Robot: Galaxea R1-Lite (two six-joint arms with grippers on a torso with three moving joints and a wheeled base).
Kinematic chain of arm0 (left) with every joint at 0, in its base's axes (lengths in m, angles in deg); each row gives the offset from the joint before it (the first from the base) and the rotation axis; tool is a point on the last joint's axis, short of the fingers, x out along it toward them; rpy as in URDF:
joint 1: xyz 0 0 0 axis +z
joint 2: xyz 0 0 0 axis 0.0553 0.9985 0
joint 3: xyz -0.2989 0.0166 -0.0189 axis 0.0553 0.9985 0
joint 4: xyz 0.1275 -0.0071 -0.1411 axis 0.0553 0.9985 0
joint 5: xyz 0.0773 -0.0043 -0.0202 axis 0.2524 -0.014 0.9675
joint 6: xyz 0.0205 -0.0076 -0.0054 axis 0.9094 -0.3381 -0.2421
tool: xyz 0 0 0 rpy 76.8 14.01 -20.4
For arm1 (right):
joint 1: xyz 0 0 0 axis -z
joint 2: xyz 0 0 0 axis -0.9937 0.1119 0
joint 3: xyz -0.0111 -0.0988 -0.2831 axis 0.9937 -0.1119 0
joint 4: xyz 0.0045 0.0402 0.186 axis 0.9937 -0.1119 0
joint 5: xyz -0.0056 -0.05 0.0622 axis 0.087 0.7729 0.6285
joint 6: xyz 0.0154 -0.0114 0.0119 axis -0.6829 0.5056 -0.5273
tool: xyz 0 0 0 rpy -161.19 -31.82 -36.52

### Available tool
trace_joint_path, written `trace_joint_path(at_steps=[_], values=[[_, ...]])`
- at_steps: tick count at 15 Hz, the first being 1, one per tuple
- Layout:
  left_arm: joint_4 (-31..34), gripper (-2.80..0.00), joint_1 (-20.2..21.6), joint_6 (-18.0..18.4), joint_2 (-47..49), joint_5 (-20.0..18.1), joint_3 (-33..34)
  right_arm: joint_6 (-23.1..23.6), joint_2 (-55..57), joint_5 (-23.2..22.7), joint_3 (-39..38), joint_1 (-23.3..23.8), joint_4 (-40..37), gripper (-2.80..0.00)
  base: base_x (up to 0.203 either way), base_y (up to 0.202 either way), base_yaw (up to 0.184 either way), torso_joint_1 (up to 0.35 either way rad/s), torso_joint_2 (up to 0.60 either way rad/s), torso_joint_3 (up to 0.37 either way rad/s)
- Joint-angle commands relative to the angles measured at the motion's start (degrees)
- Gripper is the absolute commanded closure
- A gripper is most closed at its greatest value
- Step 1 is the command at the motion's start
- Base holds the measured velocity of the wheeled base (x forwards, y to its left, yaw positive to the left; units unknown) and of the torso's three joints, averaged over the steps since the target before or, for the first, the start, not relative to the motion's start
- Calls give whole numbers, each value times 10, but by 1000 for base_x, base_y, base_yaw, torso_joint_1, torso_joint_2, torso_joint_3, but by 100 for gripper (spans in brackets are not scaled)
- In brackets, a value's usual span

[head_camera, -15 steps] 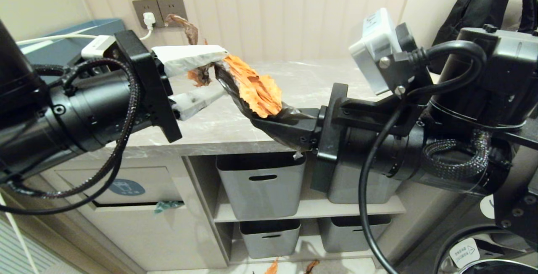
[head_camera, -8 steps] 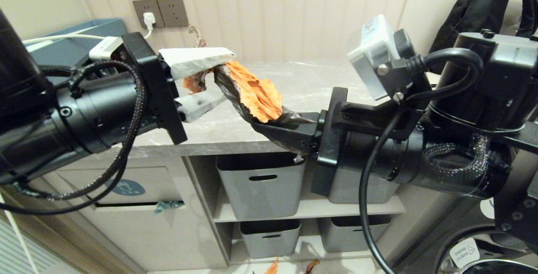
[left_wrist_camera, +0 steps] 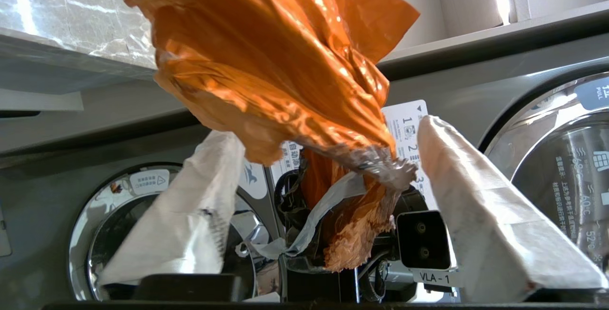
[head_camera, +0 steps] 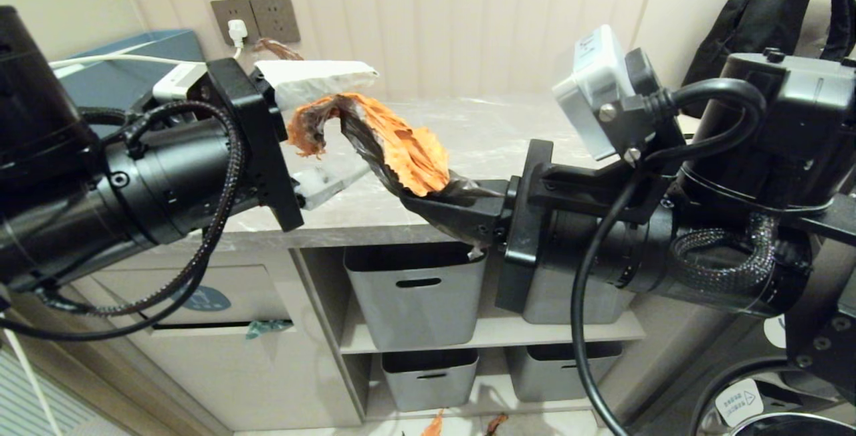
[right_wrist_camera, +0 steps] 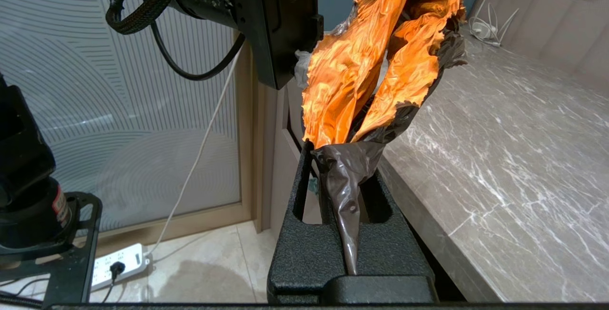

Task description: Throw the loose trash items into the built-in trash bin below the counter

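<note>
at frame centre, right tool (head_camera: 428,198) clenches featherlight, crinkly orange-and-black wrapper (head_camera: 401,148) by its twisted tail; left tool (head_camera: 334,132) released.

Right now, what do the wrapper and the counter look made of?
Wrapper: thin plastic film, probably; glossy orange inside, dark shiny outside, sharply crinkled, torn edges. Counter: grey stone or stone-look slab with white veins and a smooth low sheen; real marble or laminate, cannot tell.

Bin flap icon (head_camera: 197,299) half hidden behind left arm cable; floor shreds (head_camera: 433,424) cut off by frame edge
</note>
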Motion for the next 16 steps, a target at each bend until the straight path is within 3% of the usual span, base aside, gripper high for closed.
trace_joint_path(at_steps=[1, 2, 3, 14, 16], values=[[-2, -280, 0, -3, 0, 1, 0, 1, 0, -1, 0, 0, 3, 0, 0, 0, 0, 0, 0, 0], [-2, -280, 0, -3, -1, 3, 0, 1, 0, -1, -1, -1, 3, 0, 0, 0, 0, 0, 0, 0], [-2, 0, 0, -3, 0, 3, 0, 2, 0, -1, -1, 0, 3, 0, 0, 0, 0, 0, 0, 0], [0, 0, -13, -4, 11, -1, -14, 2, -1, 0, -4, 0, 3, 0, 0, 0, 0, 0, 0, 0], [3, 0, -8, 2, 13, 1, -16, -1, 0, 32, -4, 0, 3, 0, 0, 0, 0, 0, 0, 0]])
